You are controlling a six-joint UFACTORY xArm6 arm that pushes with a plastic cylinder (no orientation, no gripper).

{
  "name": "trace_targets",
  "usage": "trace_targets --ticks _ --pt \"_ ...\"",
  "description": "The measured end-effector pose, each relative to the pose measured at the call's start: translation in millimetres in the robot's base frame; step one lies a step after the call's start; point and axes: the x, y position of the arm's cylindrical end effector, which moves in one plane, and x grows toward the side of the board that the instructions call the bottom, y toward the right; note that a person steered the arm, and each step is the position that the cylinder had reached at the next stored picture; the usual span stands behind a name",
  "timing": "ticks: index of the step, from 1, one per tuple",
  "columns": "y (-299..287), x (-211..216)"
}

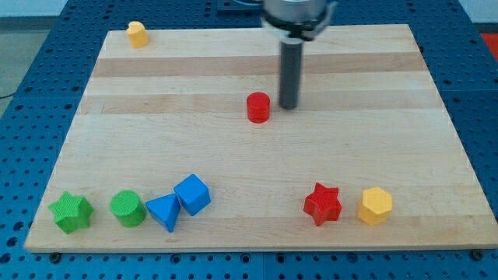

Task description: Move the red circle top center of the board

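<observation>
The red circle [258,107] is a short red cylinder standing near the middle of the wooden board [257,70], a little above centre. My tip [288,106] is the lower end of the dark rod, just to the view's right of the red circle, with a small gap between them. The rod rises to the top of the view.
A yellow block [137,33] sits at the board's top left corner. Along the bottom: a green star [71,211], a green circle [127,208], a blue triangle [164,211], a blue cube [192,194], a red star [322,204] and a yellow hexagon [375,205].
</observation>
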Motion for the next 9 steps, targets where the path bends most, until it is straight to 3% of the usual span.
trace_targets --ticks 1,3,4,5,9 --pt "33.9 44.9" --pt "-59.8 58.6" --pt "-78.0 40.1" --pt "-61.0 6.0" --pt "-79.6 -58.5"
